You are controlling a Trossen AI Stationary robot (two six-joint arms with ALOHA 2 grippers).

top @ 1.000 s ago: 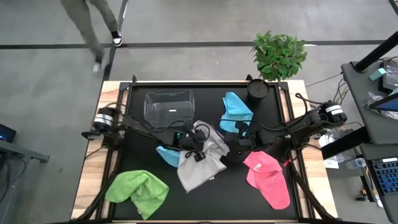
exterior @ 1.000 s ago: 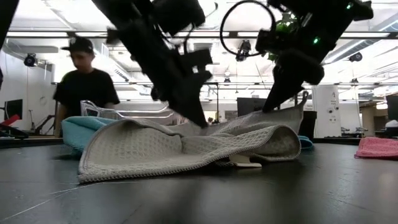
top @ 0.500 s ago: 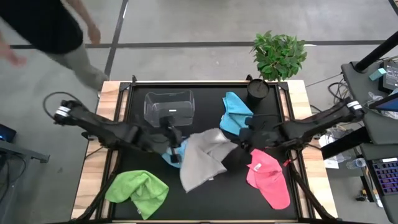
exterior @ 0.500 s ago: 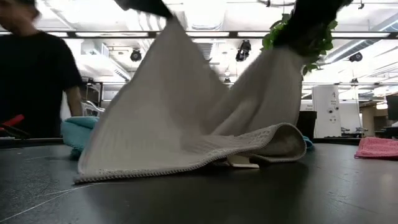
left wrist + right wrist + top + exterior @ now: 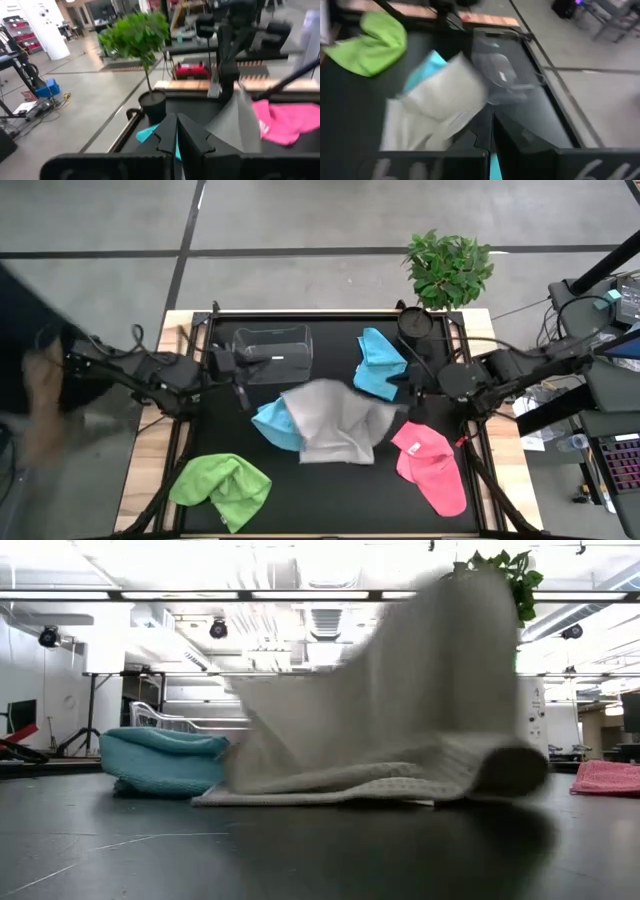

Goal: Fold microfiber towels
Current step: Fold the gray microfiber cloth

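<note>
Grey-white towel (image 5: 335, 420): motion-blurred in every view; edges and lay of its raised part cannot be told.
Light blue towel (image 5: 273, 423): partly hidden beneath the grey-white towel.
Person (image 5: 30, 395): blurred, cut off by the high view's left edge.
Pink towel (image 5: 607, 777): cut off by the low view's right edge.
Clear tub (image 5: 505, 72): smeared only in the right wrist view; empty.

Waffle-textured grey-white cloth towel (image 5: 400, 740), matt black table (image 5: 330, 490), clear glossy plastic tub (image 5: 272, 352)
</note>
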